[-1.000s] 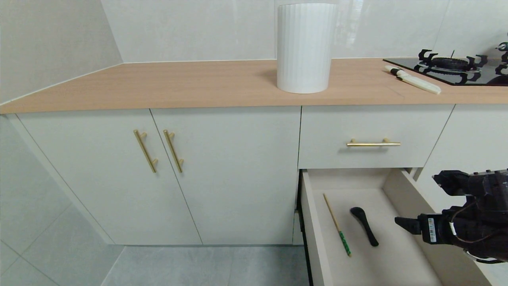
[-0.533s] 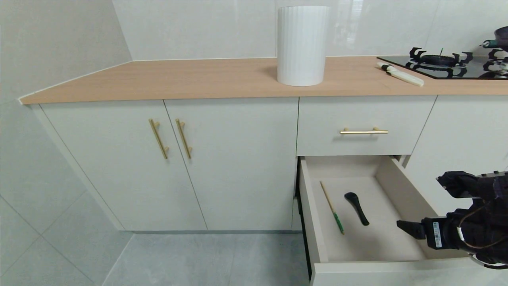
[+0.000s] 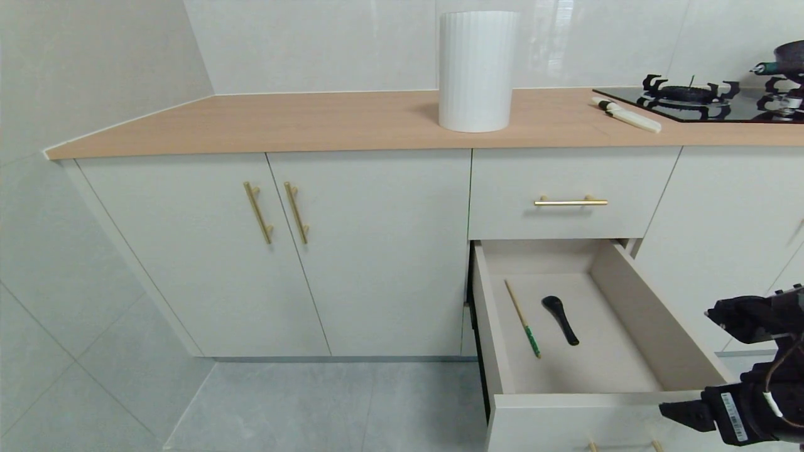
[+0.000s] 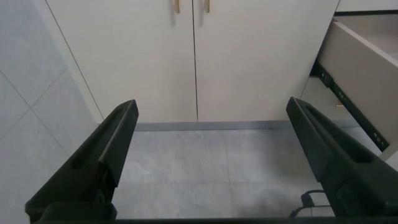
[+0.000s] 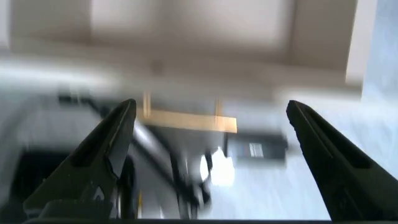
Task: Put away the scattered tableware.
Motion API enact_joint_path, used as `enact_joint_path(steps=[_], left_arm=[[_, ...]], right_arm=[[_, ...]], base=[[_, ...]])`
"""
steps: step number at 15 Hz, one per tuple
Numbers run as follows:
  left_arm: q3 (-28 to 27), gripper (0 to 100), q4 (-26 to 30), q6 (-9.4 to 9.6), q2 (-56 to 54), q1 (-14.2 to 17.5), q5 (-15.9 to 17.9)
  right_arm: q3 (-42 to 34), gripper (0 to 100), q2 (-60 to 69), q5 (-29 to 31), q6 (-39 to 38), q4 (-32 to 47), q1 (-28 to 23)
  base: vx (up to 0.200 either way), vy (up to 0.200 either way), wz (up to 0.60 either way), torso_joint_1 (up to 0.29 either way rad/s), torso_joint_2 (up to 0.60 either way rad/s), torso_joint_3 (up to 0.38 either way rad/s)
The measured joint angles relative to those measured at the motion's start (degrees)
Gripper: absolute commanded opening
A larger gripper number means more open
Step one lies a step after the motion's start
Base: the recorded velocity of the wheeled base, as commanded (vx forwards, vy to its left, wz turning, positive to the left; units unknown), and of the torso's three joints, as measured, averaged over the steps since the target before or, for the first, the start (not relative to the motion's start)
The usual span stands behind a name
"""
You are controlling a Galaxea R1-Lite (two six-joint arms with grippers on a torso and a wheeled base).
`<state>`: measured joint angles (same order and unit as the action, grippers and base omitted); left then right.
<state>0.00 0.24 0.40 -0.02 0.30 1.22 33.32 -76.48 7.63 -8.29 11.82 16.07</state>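
Note:
The lower drawer (image 3: 496, 339) stands pulled out. On its floor lie a wooden chopstick with a green end (image 3: 522, 319) and, beside it, a black spoon (image 3: 560, 320). My right gripper (image 3: 686, 361) is open with nothing in it, just outside the drawer's front right corner. In the right wrist view its open fingers (image 5: 118, 143) frame a blurred gold handle (image 5: 189, 119). My left gripper (image 4: 210, 106) is open and holds nothing, low over the floor in front of the cabinet doors (image 4: 249, 56).
On the wooden counter (image 3: 282, 122) stand a tall white ribbed container (image 3: 475, 69) and a cream knife (image 3: 625, 115). A black hob (image 3: 703, 103) is at the far right. The upper drawer (image 3: 568, 194) is closed. Grey floor tiles (image 3: 282, 408) lie left of the drawer.
The whole head view has shifted as the camera drew back, bringing the drawer's front into view. My right gripper now sits by the drawer's front right corner instead of over its right wall.

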Motion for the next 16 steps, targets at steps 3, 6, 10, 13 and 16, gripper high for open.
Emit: enact_joint_path(steps=[3, 6, 10, 13, 16], left_arm=[[0.00, 100, 0.02, 0.00, 0.00, 0.00, 0.00], [0.00, 100, 0.02, 0.00, 0.00, 0.02, 0.00], [0.00, 100, 0.02, 0.00, 0.00, 0.02, 0.01], [0.00, 100, 0.00, -0.02, 0.00, 0.02, 0.00], [0.00, 100, 0.00, 0.00, 0.00, 0.02, 0.01]], right_arm=[[4.77, 100, -0.44, -2.19, -2.41, 5.28, 1.07], [5.29, 100, -5.96, -2.44, -5.45, 5.33, 2.69], [5.44, 100, -13.01, -2.00, -8.05, 3.91, 4.49], [5.33, 100, -14.53, -0.50, -8.59, 2.10, 4.63], [3.21, 100, -15.32, 2.93, -9.55, -3.91, 4.68]], base=[[0.000, 0.000, 0.00, 0.000, 0.00, 0.000], [0.000, 0.000, 0.00, 0.000, 0.00, 0.000], [0.000, 0.000, 0.00, 0.000, 0.00, 0.000], [0.000, 0.000, 0.00, 0.000, 0.00, 0.000], [0.000, 0.000, 0.00, 0.000, 0.00, 0.000]])
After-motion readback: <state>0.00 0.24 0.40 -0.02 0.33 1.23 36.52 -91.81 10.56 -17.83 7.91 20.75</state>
